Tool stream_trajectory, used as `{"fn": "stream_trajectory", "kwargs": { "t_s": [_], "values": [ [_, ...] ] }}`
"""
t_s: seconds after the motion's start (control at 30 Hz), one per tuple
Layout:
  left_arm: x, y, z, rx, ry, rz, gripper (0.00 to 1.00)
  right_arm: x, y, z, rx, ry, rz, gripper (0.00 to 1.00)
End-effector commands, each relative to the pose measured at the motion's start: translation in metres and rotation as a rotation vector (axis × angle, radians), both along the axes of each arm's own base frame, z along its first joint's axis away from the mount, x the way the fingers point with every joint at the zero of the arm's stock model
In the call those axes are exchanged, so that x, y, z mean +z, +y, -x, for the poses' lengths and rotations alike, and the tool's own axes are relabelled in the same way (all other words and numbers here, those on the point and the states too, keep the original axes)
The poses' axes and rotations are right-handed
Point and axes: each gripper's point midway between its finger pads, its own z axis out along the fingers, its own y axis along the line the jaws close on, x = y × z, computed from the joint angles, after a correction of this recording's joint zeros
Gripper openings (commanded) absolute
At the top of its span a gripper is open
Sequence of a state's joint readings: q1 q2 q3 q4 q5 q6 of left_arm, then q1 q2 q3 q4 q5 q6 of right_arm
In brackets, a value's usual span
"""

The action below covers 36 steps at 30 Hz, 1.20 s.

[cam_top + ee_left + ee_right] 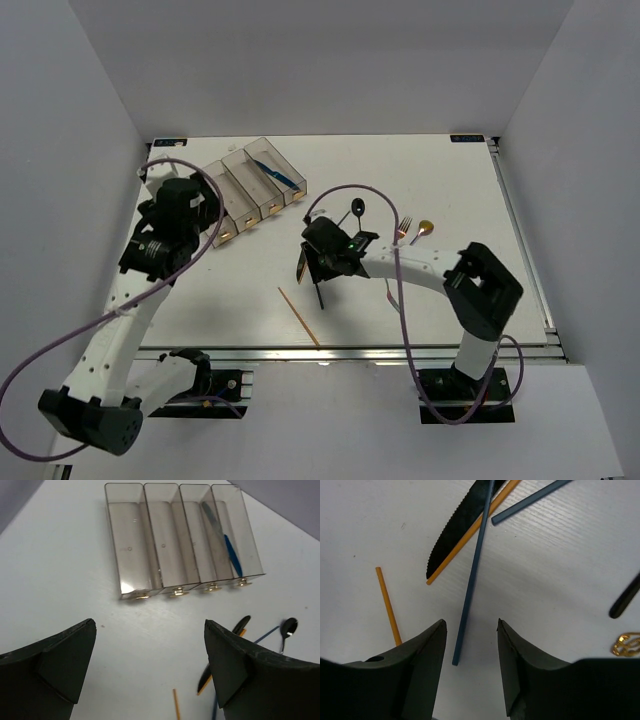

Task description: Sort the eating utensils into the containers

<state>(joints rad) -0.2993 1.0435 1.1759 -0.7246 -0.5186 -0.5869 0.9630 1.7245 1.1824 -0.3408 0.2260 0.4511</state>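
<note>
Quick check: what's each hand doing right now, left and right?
Left hand: open, empty.
Right hand: open, straddling the end of the blue chopstick, not closed on it.

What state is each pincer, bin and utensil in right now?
Left pincer: open, empty.
Right pincer: open, straddling the blue chopstick, not gripping it.
Bins: three empty, one holding the blue knife.
Black knife: loose, outside the bins.
Black spoon: loose, outside the bins.

Bright, even overhead light; shadows soft.
My fingers (415, 680) loomed dark and slightly blurred low in the wrist views; the table (450, 180) read flat white, and the containers (150, 540) carried faint glints.
</note>
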Motion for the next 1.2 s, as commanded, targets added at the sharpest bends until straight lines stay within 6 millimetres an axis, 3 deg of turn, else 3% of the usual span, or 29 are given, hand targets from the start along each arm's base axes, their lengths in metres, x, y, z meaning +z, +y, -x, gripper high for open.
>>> {"fn": "stream_trajectory", "kwargs": {
  "t_s": [0.0, 0.13, 0.33, 0.47, 0.7, 0.83, 1.0, 1.03, 1.1, 1.13, 1.17],
  "values": [
    [-0.002, 0.022, 0.034, 0.010, 0.028, -0.101, 0.98, -0.001, 0.012, -0.009, -0.009, -0.022, 0.029, 0.49],
    [-0.023, 0.032, 0.050, 0.023, 0.070, -0.138, 0.98, -0.023, 0.014, -0.007, -0.007, 0.007, 0.071, 0.47],
    [-0.053, 0.033, 0.055, 0.011, 0.127, -0.158, 0.98, -0.052, 0.010, 0.001, 0.001, 0.061, 0.122, 0.40],
    [-0.060, 0.032, 0.054, 0.005, 0.136, -0.161, 0.98, -0.061, 0.005, 0.005, -0.012, 0.077, 0.135, 0.35],
    [-0.060, 0.023, 0.050, -0.035, 0.126, -0.131, 0.98, -0.061, -0.005, 0.006, -0.081, 0.071, 0.136, 0.13],
    [-0.059, 0.001, 0.042, -0.128, 0.096, -0.058, 0.98, -0.038, -0.004, -0.001, -0.100, 0.021, 0.096, 0.02],
    [-0.057, -0.058, 0.036, -0.379, 0.023, 0.140, 0.98, -0.002, 0.007, -0.001, -0.057, -0.031, -0.031, 0.00],
    [-0.055, -0.068, 0.033, -0.417, -0.009, 0.175, 0.98, 0.019, 0.017, 0.001, -0.026, -0.051, -0.120, 0.00],
    [-0.052, -0.096, 0.037, -0.534, -0.030, 0.284, 0.98, 0.032, 0.020, 0.007, 0.002, -0.061, -0.180, 0.00],
    [-0.050, -0.107, 0.035, -0.579, -0.062, 0.323, 0.98, 0.057, 0.029, 0.011, 0.047, -0.085, -0.274, 0.00],
    [-0.048, -0.117, 0.037, -0.609, -0.076, 0.387, 0.98, 0.066, 0.032, 0.014, 0.066, -0.091, -0.315, 0.00]
  ]
}}
